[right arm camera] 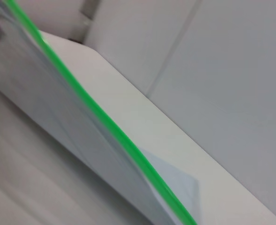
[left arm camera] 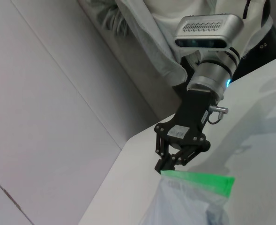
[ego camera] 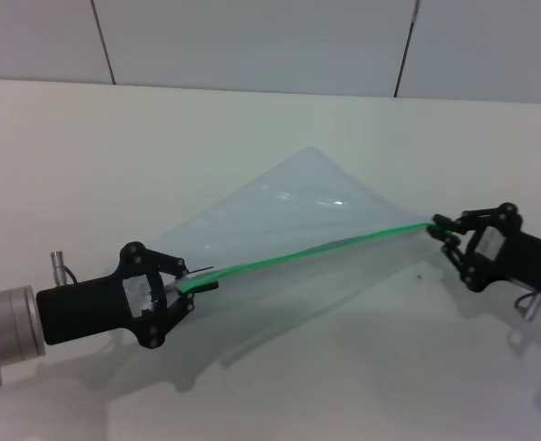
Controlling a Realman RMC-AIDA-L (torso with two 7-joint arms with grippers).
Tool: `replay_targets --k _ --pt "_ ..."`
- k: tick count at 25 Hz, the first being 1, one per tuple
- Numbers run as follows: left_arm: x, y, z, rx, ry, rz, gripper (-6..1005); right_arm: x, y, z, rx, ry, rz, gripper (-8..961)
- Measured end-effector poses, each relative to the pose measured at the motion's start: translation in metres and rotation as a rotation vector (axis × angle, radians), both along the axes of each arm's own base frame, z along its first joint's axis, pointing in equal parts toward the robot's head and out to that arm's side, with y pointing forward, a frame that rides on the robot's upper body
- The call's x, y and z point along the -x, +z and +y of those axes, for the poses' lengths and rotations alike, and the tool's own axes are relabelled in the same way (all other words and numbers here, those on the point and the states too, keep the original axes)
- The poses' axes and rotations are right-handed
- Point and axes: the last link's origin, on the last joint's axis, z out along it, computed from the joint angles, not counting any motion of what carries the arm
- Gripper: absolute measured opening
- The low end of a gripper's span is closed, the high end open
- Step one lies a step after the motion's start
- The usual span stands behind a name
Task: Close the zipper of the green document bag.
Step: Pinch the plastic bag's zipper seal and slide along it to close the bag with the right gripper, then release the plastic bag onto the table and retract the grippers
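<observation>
Above the white desk's (ego camera: 279, 386) middle, the green document bag (ego camera: 288, 216) hangs taut; left gripper (ego camera: 189, 285) and right gripper (ego camera: 441, 230) each pinch an end of the zipper (ego camera: 316, 248); next, seemingly, checking closure and lowering it.

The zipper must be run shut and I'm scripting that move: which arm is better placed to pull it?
Probably the right. The right gripper pinches the zipper at its far end, while the left gripper anchors the near corner of the green document bag. The slider itself isn't discernible.
</observation>
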Motion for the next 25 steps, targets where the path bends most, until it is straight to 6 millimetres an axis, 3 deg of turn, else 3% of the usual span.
replay_targets --k 11,18,20,23,25 --pt "-0.003 0.004 0.004 -0.061 -0.017 -0.016 104 -0.018 0.023 0.007 -0.128 -0.118 0.029 73" --pt "0.004 0.027 0.014 -0.281 0.092 -0.128 123 -0.044 0.06 -0.004 -0.443 -0.299 0.249 84" --pt "0.009 0.047 0.018 -0.457 0.192 -0.255 129 -0.046 0.071 -0.015 -0.531 -0.292 0.328 170" --pt "0.012 0.057 0.019 -0.555 0.246 -0.324 347 -0.042 0.084 -0.035 -0.637 -0.235 0.46 298" --pt "0.014 0.063 0.02 -0.643 0.296 -0.386 389 -0.036 0.089 -0.048 -0.683 -0.182 0.546 377"
